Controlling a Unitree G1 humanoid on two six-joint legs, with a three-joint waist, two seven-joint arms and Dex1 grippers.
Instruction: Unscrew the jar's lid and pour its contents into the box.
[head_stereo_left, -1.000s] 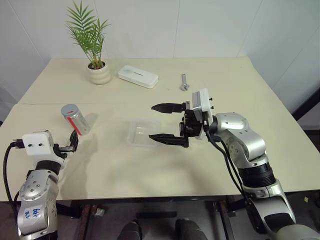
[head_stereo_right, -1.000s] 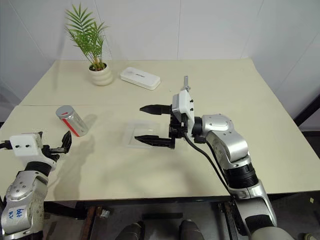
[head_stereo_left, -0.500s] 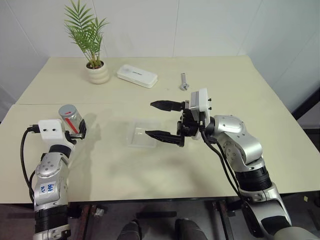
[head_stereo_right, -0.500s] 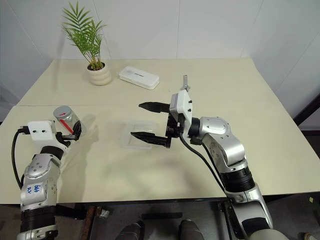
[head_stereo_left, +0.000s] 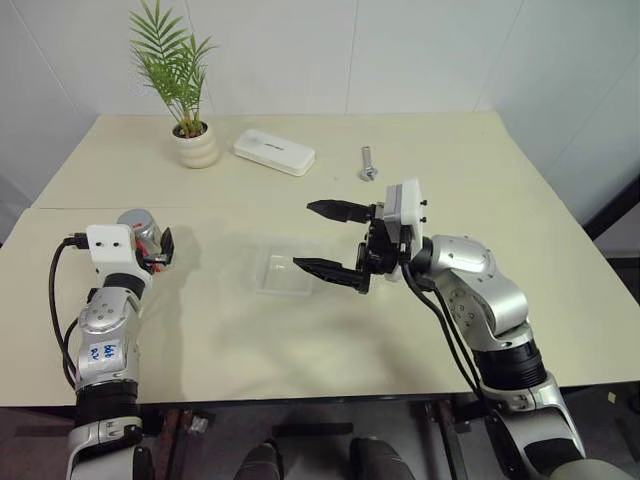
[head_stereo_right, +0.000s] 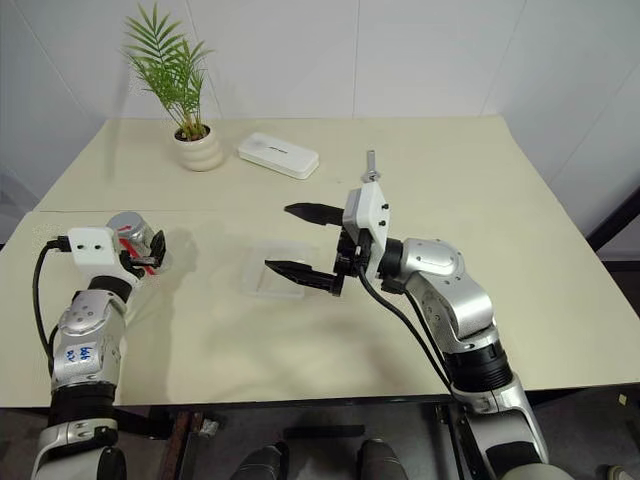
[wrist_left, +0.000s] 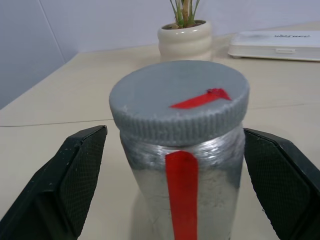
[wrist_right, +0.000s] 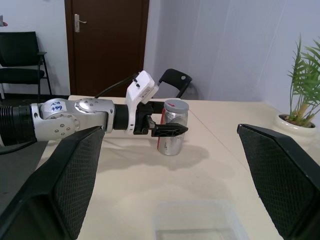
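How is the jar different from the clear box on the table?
The jar stands tall and round, while the box lies low, flat and square. The jar is shut with a grey lid; the box is open on top. The jar wears red marks, the box has none. The jar sits between the left gripper's open fingers; the box lies under the open right gripper. Both rest on the table.

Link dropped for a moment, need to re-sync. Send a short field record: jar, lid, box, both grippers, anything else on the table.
jar: upright on table, between the left gripper's fingers, not clamped
lid: on jar, red mark on top
box: mid-table, flat
left gripper: open, a finger each side of jar
right gripper: open, hovering at the box's edge, holding nothing
other: plant pot, white device, wrench at far side
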